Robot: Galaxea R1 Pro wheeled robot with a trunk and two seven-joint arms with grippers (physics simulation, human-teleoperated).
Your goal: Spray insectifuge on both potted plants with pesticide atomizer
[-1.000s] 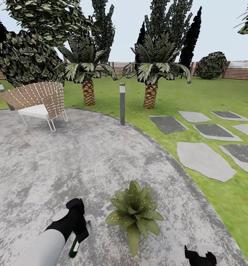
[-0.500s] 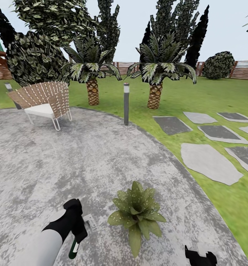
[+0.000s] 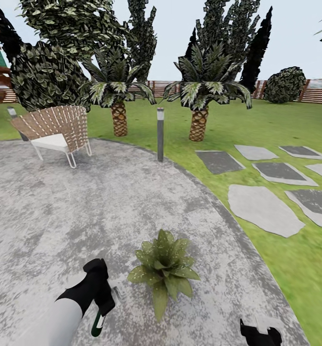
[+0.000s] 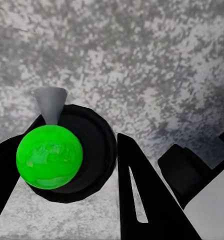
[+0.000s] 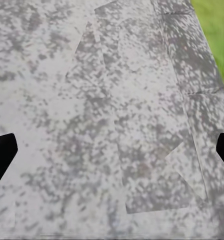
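Note:
One potted plant (image 3: pixel 163 270), a low rosette of speckled green leaves, sits on the grey stone patio (image 3: pixel 84 211) just ahead of me. The second potted plant is out of view. My left gripper (image 3: pixel 103 305) hangs to the plant's left, shut on the pesticide atomizer (image 3: pixel 97 327), whose dark green body with a white band points down. In the left wrist view the atomizer (image 4: pixel 49 156) shows a bright green round top and a grey nozzle between the black fingers (image 4: pixel 137 195). My right gripper (image 3: pixel 259 335) is low at the right, open over bare patio in the right wrist view.
A wicker chair (image 3: pixel 55 130) stands at the patio's far left. A grey lamp post (image 3: pixel 160 134) marks the far edge, with two palms (image 3: pixel 197 120) behind it. Flat stepping stones (image 3: pixel 261 209) lie in the lawn (image 3: pixel 295 259) to the right. A brown fence (image 3: pixel 319 91) closes the back.
The whole view has shifted slightly, so the plant now shows a little further left and higher. My left gripper still holds the atomizer in the same pose.

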